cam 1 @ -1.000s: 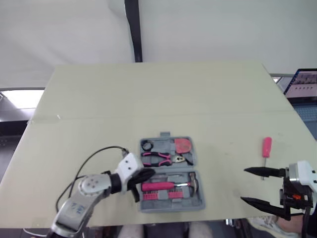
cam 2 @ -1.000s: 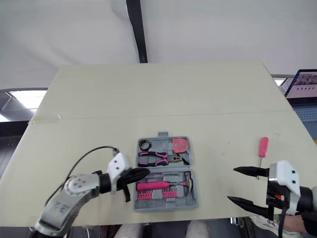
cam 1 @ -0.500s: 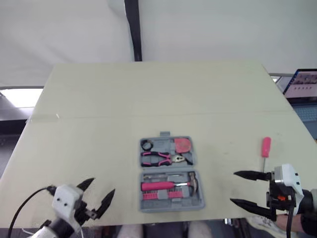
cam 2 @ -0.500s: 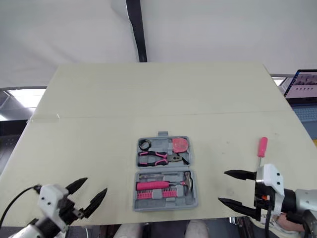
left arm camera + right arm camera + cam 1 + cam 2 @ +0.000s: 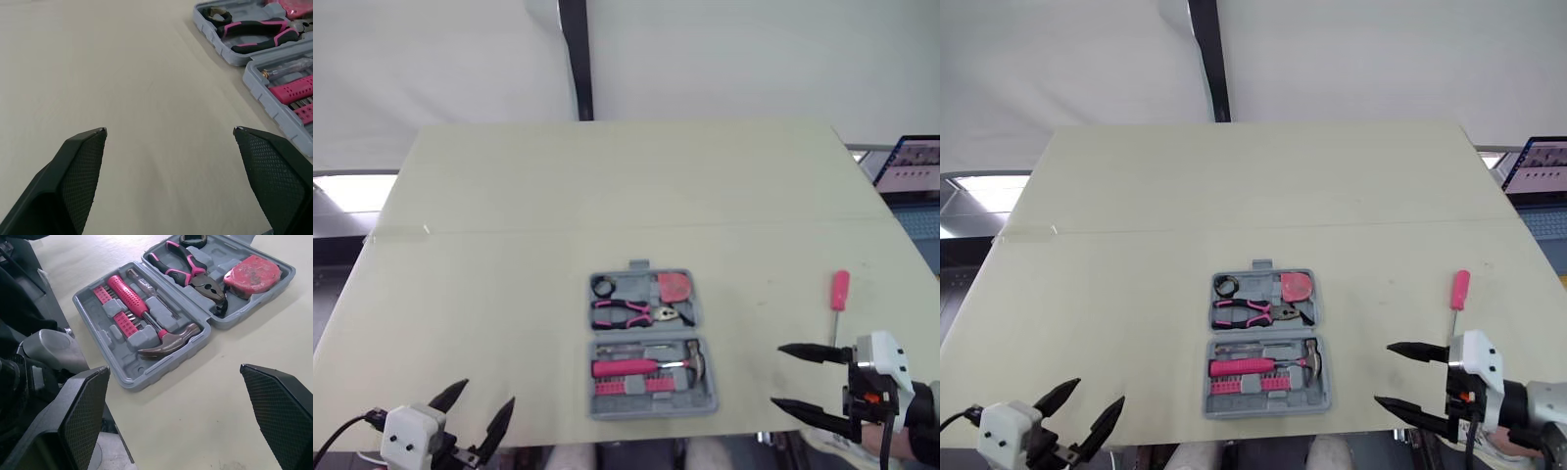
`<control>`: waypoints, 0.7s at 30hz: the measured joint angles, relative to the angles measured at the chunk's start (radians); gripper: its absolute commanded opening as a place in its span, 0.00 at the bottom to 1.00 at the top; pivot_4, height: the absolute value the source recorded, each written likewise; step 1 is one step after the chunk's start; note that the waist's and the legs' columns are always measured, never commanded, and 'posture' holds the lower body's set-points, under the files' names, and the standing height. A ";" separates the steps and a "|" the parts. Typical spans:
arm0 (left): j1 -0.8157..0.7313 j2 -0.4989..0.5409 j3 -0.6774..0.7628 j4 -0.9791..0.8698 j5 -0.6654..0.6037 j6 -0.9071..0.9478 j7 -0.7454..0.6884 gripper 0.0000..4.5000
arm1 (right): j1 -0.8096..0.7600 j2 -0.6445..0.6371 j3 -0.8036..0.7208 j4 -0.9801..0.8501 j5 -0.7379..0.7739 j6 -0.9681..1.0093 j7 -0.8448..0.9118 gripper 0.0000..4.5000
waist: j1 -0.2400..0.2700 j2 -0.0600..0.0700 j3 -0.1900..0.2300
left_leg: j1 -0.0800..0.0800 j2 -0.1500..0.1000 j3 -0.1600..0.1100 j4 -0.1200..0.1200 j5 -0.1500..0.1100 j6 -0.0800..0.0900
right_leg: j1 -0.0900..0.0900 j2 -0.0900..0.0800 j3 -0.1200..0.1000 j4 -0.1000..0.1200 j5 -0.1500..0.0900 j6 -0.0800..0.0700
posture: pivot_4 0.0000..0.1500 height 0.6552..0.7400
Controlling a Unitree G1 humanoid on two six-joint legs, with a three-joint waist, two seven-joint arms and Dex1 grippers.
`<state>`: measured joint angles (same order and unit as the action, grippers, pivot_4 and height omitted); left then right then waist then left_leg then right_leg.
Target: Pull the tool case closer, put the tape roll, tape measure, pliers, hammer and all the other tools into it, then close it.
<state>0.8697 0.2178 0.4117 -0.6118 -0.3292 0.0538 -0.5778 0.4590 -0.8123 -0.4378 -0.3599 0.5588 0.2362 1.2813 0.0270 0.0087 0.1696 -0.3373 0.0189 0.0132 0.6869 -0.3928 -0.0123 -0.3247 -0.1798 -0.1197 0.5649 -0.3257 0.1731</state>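
The grey tool case (image 5: 703,399) lies open at the middle of the table's near half. In it lie a black tape roll (image 5: 604,287), a pink tape measure (image 5: 675,286), pink-handled pliers (image 5: 628,314) and a pink-handled hammer (image 5: 641,368), with pink bits beside the hammer. A pink screwdriver (image 5: 839,294) lies on the table to the case's right. My left gripper (image 5: 486,393) stands open at the near left edge, well left of the case, holding nothing. My right gripper (image 5: 777,374) is open too, near the front edge between the case and the screwdriver.
The pale table (image 5: 607,186) stretches far behind the case. A laptop (image 5: 913,164) sits off the table's right side. A black pole (image 5: 576,59) stands behind the far edge. The table's front edge runs just below the case.
My left gripper has drawn back from the case's left side to the near left edge of the table, and its fingers have opened. The right gripper has barely shifted.
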 measured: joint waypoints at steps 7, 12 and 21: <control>-0.026 0.015 -0.026 -0.005 0.000 0.028 0.020 0.99 | -0.006 0.000 0.002 0.000 -0.001 0.000 -0.005 1.00 | -0.002 0.000 0.000 | 0.000 0.000 0.000 0.000 0.000 0.000 | 0.000 0.000 0.000 0.001 0.000 0.000 | 1.00 1.00; -0.025 0.038 -0.039 -0.011 -0.001 0.039 0.013 0.99 | -0.010 0.000 0.002 0.002 -0.001 0.000 -0.005 1.00 | -0.002 0.000 0.000 | 0.000 0.000 0.000 0.000 0.000 0.000 | 0.000 0.000 0.000 0.001 0.000 0.000 | 1.00 1.00; -0.089 0.322 -0.039 -0.019 -0.153 0.051 -0.279 0.99 | -0.030 0.046 -0.020 -0.007 -0.011 0.020 -0.135 1.00 | 0.002 0.006 0.000 | 0.000 0.000 0.000 0.000 0.000 -0.001 | -0.002 0.000 0.000 0.003 0.000 -0.001 | 1.00 1.00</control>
<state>0.7807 0.5400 0.3732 -0.6309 -0.4820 0.1047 -0.8569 0.4291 -0.7666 -0.4576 -0.3665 0.5481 0.2566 1.1463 0.0291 0.0143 0.1697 -0.3375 0.0192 0.0131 0.6869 -0.3923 -0.0133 -0.3265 -0.1796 -0.1196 0.5677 -0.3261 0.1723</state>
